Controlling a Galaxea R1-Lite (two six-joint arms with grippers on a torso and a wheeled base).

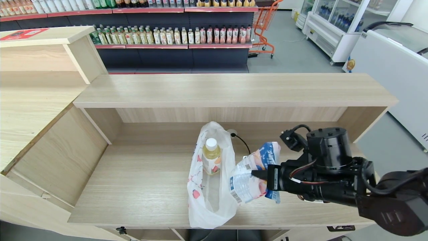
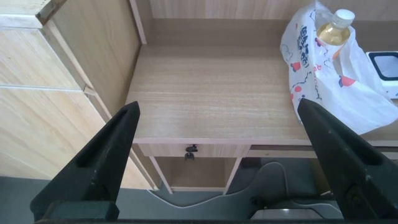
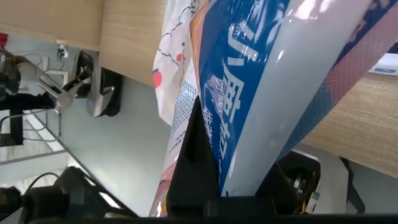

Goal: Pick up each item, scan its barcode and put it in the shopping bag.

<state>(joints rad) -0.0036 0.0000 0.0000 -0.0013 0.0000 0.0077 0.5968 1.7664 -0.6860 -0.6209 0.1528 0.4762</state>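
Observation:
A white plastic shopping bag (image 1: 207, 187) with red and blue print lies open on the wooden counter (image 1: 133, 180). A bottle of yellow drink with a white cap (image 1: 211, 155) stands inside it. My right gripper (image 1: 259, 175) is shut on a blue, white and orange snack packet (image 1: 254, 172), held at the bag's right rim well above the counter. In the right wrist view the snack packet (image 3: 261, 106) sits pinched between the dark fingers (image 3: 196, 162). My left gripper (image 2: 217, 162) hangs open off the counter's front left, with the shopping bag (image 2: 329, 74) and bottle (image 2: 336, 28) far off.
A higher wooden shelf (image 1: 234, 90) runs along the counter's back. A black cable (image 1: 242, 142) lies to the right of the bag. A white device (image 2: 382, 65) rests to the bag's right. Store shelves of bottles (image 1: 174, 35), an orange cart (image 1: 265, 25) and freezers (image 1: 394, 57) stand beyond.

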